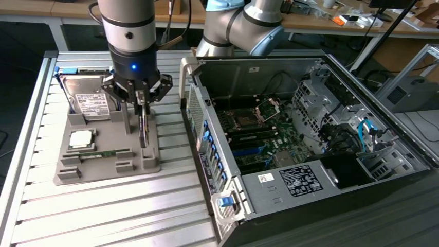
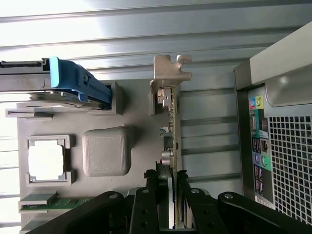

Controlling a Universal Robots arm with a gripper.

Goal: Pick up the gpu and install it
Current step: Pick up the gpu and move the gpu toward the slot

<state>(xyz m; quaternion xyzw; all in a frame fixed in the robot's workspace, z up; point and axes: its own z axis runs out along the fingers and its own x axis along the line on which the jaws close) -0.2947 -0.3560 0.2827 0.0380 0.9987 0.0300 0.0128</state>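
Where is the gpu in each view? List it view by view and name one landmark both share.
Exterior view: the gpu stands on edge in the gray holder, under the gripper.
Wrist view: the gpu runs edge-on out from the gripper, between the holder's gray block and the computer case.
Shared landmark: the square silver chip in the holder.

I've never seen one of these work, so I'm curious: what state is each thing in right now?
end effector: closed on the gpu.
gpu: upright on edge at the holder, gripped.
hard drive: propped in the holder.
CPU: flat in its pocket.
memory stick: lying in its slot.
PC case: side open.
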